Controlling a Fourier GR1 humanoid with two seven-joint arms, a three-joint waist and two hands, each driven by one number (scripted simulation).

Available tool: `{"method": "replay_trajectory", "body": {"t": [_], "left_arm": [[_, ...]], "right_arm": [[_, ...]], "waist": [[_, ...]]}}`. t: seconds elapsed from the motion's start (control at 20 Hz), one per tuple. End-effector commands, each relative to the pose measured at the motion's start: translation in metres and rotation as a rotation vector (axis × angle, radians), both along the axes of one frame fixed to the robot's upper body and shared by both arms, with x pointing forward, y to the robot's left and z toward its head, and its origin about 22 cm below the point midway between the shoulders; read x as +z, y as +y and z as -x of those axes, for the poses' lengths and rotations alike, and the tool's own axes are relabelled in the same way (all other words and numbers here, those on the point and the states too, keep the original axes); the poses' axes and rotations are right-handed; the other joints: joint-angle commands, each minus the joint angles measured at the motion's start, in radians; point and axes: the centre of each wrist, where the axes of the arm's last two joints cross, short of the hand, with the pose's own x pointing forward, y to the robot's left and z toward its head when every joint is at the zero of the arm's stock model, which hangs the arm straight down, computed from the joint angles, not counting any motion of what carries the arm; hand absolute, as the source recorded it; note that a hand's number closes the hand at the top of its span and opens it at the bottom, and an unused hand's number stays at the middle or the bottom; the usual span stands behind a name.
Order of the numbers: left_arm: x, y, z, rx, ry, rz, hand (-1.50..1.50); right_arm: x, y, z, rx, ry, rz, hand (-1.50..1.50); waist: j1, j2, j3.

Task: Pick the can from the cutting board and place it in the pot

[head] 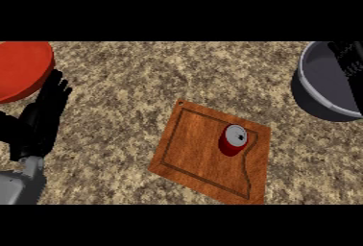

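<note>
Fingers (56,89) on my L hand (41,120) are straight and point up, w/ nothing in them. That hand just rests at the left side, next to the red plate (21,67). My R hand (347,56) is harder: I think it's the black ridged bit at the top right corner, over the pot (306,93), but most of it is cut off, so I can't tell if it's open or shut. It isn't on the can, that much is plain. The can (234,139) is red w/ a silver top and looks like it stands up on the cutting board (195,151), toward the board's right side. Nothing touches it. The pot sits up at the right, well apart from the board, w/ bare counter (135,81) in between. I see no can inside the pot, tho part of the inside is dark and hidden. So I judge the job is at the very start: no pick, no lift, no drop yet. Everything is left, i.e. get a hand to the can, close round it, lift it off the board, carry it to the pot and let go inside.
</note>
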Motion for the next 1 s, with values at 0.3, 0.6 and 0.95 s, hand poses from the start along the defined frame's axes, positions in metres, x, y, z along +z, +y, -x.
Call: {"method": "replay_trajectory", "body": {"t": [0.3,0.6,0.95], "left_arm": [[-0.025,0.0,0.02,0.105,-0.047,0.0,0.0],[-0.044,-0.022,0.038,0.053,-0.084,0.042,0.0],[-0.053,-0.034,0.045,0.022,-0.118,0.036,0.0]], "right_arm": [[0.001,-0.053,0.052,-0.59,-0.258,0.321,1.5],[-0.034,0.013,0.094,-0.757,-0.551,0.105,-1.5],[-0.078,0.077,0.148,-0.786,-0.543,0.191,-1.5]], "waist": [[-0.225,-0.044,-0.043],[-0.133,-0.037,-0.029],[-0.094,-0.02,-0.032]]}}
